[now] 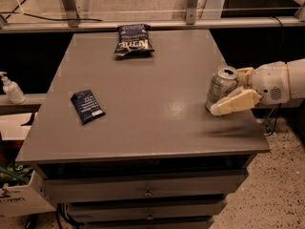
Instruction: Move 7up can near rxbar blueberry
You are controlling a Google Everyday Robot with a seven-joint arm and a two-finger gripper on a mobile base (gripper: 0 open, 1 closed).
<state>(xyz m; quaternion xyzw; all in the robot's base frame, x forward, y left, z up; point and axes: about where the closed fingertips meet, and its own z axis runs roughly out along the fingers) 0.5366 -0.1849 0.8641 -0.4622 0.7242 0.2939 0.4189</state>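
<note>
Progress: grasp stage only; the transfer is not yet made.

Camera view: you see the 7up can (222, 87) standing near the right edge of the table (157, 94), well apart from the rxbar blueberry (87, 106), which lies flat toward the left side. The gripper (227, 91) reaches in from the right with its jaws spread, one finger in front of the can and one behind. The near one looks to touch the can low down, but no firm clamp shows. Judged done: approach. Left for you: close, lift, carry leftward, set down beside the bar. The can is upright, long axis vertical, opening facing up. The bar's long axis runs diagonally, far-left to near-right. The chip bag (133, 39) lies at the far edge.
</note>
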